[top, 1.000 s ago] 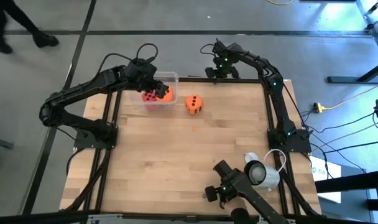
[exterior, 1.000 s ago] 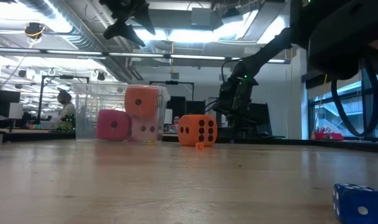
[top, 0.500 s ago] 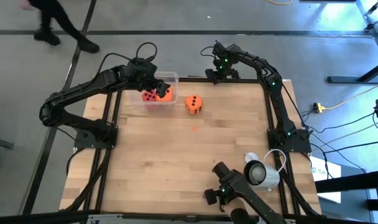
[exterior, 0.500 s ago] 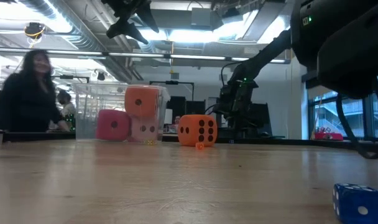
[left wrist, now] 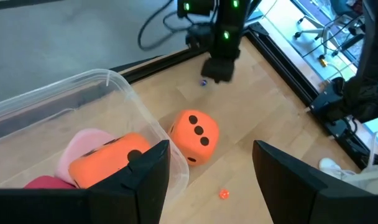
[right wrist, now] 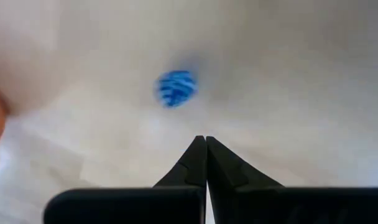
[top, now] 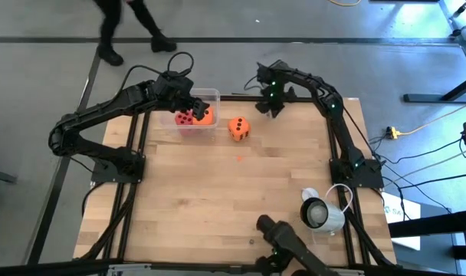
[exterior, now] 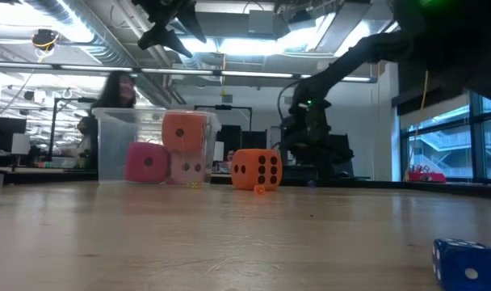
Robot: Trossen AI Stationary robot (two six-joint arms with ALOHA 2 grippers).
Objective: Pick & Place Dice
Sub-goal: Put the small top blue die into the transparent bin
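A clear plastic container [top: 196,107] stands near the table's far left. In it lie a red die [exterior: 147,162] and a pale pink die [exterior: 187,167], with an orange die [exterior: 185,131] resting on top of them. A second orange die [top: 239,128] sits on the table just right of the container. My left gripper [top: 193,103] hovers open above the container, high in the low view [exterior: 169,24]. In its wrist view [left wrist: 209,152], the fingers frame the loose orange die [left wrist: 194,137]. My right gripper [top: 270,103] is shut, low over the far edge, right of that die.
A tiny blue thing [right wrist: 176,87] lies on the table ahead of my right gripper. A blue die [exterior: 467,263] sits near the near right edge. A small orange speck [top: 239,159] marks mid-table. A third dark arm [top: 283,238] and a white mug [top: 319,212] stand at the near edge.
My right gripper has come from beyond the far edge toward the near side, over the table's far edge. The dark arm at the near edge has drawn back toward the near side. A person has walked past beyond the far edge.
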